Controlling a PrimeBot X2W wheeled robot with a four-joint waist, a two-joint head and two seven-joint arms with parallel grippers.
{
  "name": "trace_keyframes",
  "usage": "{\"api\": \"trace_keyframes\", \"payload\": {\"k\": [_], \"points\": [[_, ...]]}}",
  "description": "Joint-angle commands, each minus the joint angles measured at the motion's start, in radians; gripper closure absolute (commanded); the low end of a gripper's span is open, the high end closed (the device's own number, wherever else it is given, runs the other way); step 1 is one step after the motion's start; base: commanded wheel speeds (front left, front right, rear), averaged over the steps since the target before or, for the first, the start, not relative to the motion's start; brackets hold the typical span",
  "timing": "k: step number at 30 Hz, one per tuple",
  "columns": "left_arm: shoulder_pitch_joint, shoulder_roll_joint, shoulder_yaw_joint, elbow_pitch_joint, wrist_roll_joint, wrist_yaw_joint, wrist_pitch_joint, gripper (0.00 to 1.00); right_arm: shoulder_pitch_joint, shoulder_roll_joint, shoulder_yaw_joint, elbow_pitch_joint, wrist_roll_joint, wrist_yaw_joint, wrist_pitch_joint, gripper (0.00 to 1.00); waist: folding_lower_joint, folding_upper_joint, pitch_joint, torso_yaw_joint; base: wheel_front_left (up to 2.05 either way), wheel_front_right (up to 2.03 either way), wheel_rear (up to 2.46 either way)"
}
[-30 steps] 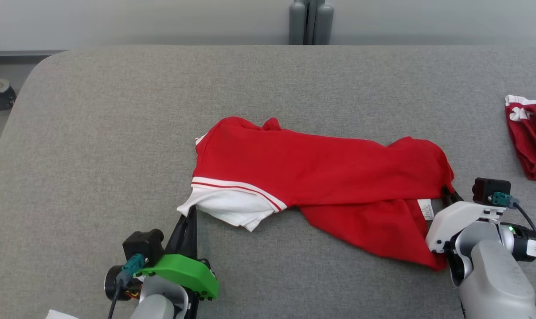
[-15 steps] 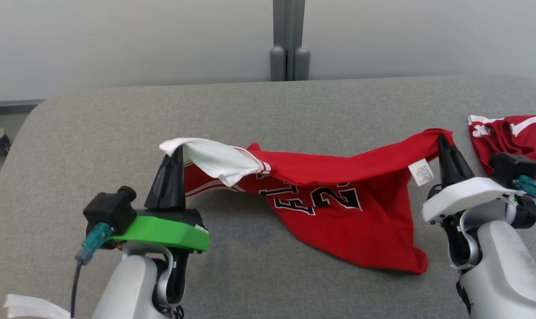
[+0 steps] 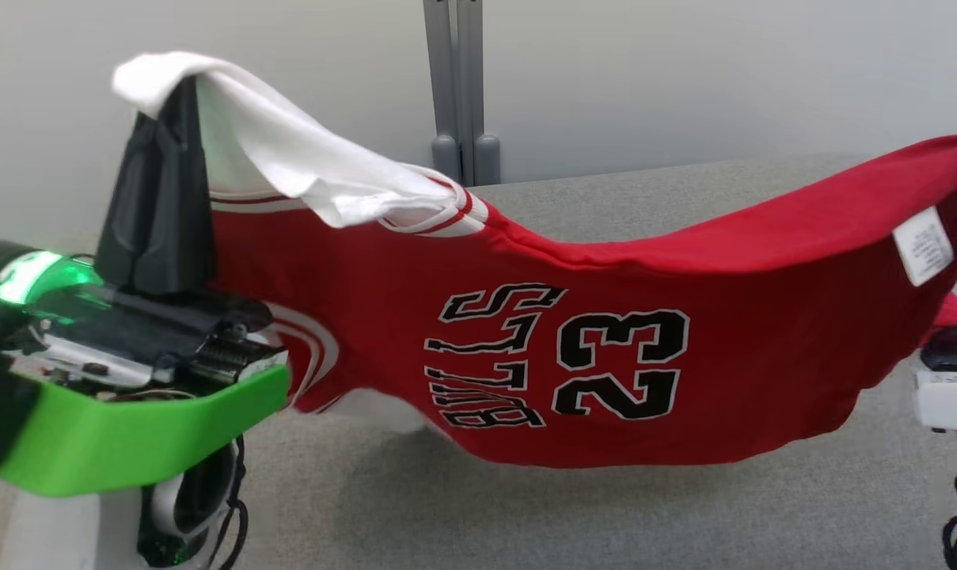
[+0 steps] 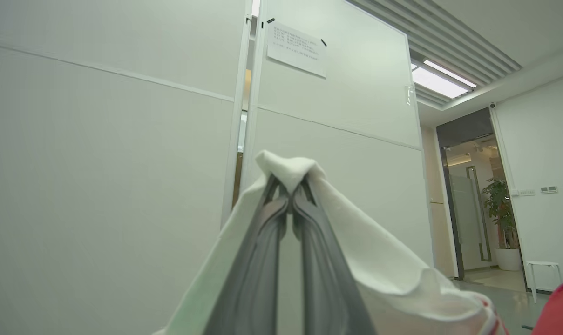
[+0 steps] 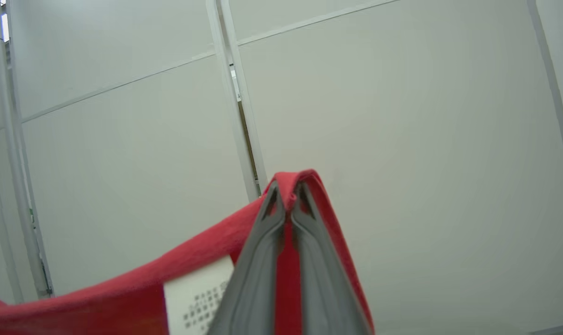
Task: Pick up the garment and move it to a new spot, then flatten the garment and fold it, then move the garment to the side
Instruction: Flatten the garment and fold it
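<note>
Left gripper (image 3: pixel 181 83): both fingers pinched together on the white sleeve (image 3: pixel 288 158) of the garment (image 3: pixel 605 261). The cloth is folded over the fingertips, which point up. The left wrist view shows the same, white fabric clamped at the tips with no gap between the fingers.

Right gripper (image 5: pixel 288 193): fingers closed on a red edge of the garment, fabric wrapped over the tips. The care label (image 5: pixel 197 298) sits just beside the pinch, on the side toward the left gripper.

Key relation - the garment hangs between the 2 grippers, with its long axis running straight from one claw to the other. The top edge sags in the middle, so the span is not taut. The body drops below both claws, with the black-and-white "23" print (image 3: pixel 620 360) facing the head camera. Neither arm is nearer, since each holds 1 end.

Below the claws is the gray padded surface (image 3: pixel 605 514). The lower edge of the garment hangs close over it, and I cannot tell whether it touches.

Beyond the claws, past the far edge of the surface, stand a gray partition post (image 3: pixel 458 79) and a pale wall (image 3: pixel 684 71). The left wrist view also shows a paper notice (image 4: pixel 296 49), a potted plant (image 4: pixel 498 200) and a stool (image 4: pixel 542 270), all well apart from the work.

Judgement: this is the carry stage, with the garment gripped at 2 ends and not yet laid at a new spot. The next move calls for both arms to travel together and keep their spread - otherwise the sag will bunch when it is set down. Nothing seen stands between the garment and the surface.
</note>
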Motion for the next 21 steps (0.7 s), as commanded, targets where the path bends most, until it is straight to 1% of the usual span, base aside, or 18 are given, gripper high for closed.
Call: {"api": "trace_keyframes", "payload": {"k": [1, 2, 6, 8, 10, 13, 16, 19, 21], "points": [[-0.026, 0.016, 0.007, -0.035, 0.013, 0.005, 0.016, 1.00, 0.012, 0.003, -0.011, -0.045, -0.005, 0.000, 0.011, 1.00, 0.0000, 0.0000, -0.003, -0.011, 0.00, 0.00, 0.00], [-0.045, 0.031, 0.010, -0.084, 0.023, 0.005, 0.037, 1.00, 0.015, 0.007, -0.024, -0.104, -0.008, 0.000, 0.023, 1.00, 0.0000, 0.0000, -0.001, -0.015, 0.00, 0.00, 0.00], [-0.100, 0.047, 0.005, -0.182, 0.000, 0.010, 0.118, 1.00, 0.013, 0.015, -0.051, -0.229, -0.017, 0.000, 0.064, 1.00, 0.0000, 0.0000, 0.009, -0.021, 0.00, 0.00, 0.00], [-0.126, 0.058, 0.004, -0.194, -0.005, 0.009, 0.154, 1.00, 0.009, 0.019, -0.058, -0.257, -0.014, 0.000, 0.081, 1.00, 0.0000, 0.0000, 0.019, -0.021, 0.00, 0.00, 0.00], [-0.152, 0.063, -0.002, -0.174, -0.018, 0.004, 0.190, 1.00, -0.001, 0.024, -0.070, -0.251, -0.010, 0.000, 0.099, 1.00, 0.0000, 0.0000, 0.038, -0.017, 0.00, 0.00, 0.00], [-0.192, 0.064, -0.008, -0.103, -0.042, -0.001, 0.228, 1.00, -0.030, 0.028, -0.069, -0.193, 0.009, 0.000, 0.114, 1.00, 0.0000, 0.0000, 0.082, -0.009, 0.00, 0.00, 0.00], [-0.274, 0.065, -0.001, 0.005, -0.057, -0.014, 0.246, 1.00, -0.101, 0.021, -0.047, -0.084, 0.019, 0.000, 0.115, 1.00, 0.0000, 0.0000, 0.160, -0.004, 0.00, 0.00, 0.00], [-0.398, 0.068, 0.005, 0.145, -0.055, -0.034, 0.247, 1.00, -0.240, -0.002, -0.014, 0.064, 0.016, 0.000, 0.105, 1.00, 0.0000, 0.0000, 0.231, -0.003, 0.00, 0.00, 0.00], [-0.512, 0.066, 0.010, 0.259, -0.041, -0.044, 0.241, 1.00, -0.375, -0.025, 0.017, 0.186, -0.003, 0.000, 0.094, 1.00, 0.0000, 0.0000, 0.279, -0.005, 0.00, 0.00, 0.00]]}}
